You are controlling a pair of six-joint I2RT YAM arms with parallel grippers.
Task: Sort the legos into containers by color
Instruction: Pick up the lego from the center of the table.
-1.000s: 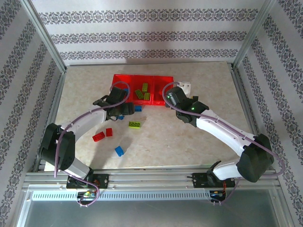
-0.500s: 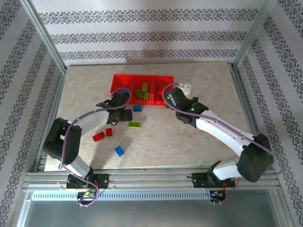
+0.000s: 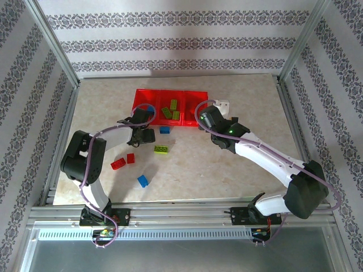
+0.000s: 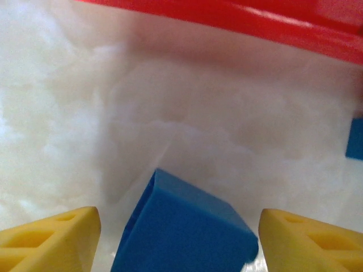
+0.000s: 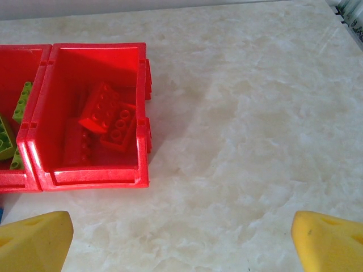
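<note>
In the left wrist view a blue brick (image 4: 187,226) lies on the table between my left gripper's (image 4: 178,232) yellow fingertips (image 4: 54,235), with a gap on each side; the gripper is open. From above, the left gripper (image 3: 144,135) sits just in front of the red three-compartment tray (image 3: 195,94). My right gripper (image 3: 219,109) is open and holds nothing, beside the tray's right end. Red bricks (image 5: 108,116) fill the right compartment and green bricks (image 3: 172,110) the middle one. Loose on the table are a blue brick (image 3: 165,130), a green plate (image 3: 161,149), two red bricks (image 3: 118,164) and another blue brick (image 3: 143,181).
A metal frame (image 3: 57,73) and patterned walls surround the marble table (image 3: 249,90). Both arms curve inward from the near edge toward the tray. In the left wrist view, the tray's front wall (image 4: 255,20) runs close ahead and a second blue brick (image 4: 355,139) shows at the right edge.
The left arm's elbow has swung right and folded in while its gripper settled low around the blue brick in front of the tray. The right arm has barely moved.
</note>
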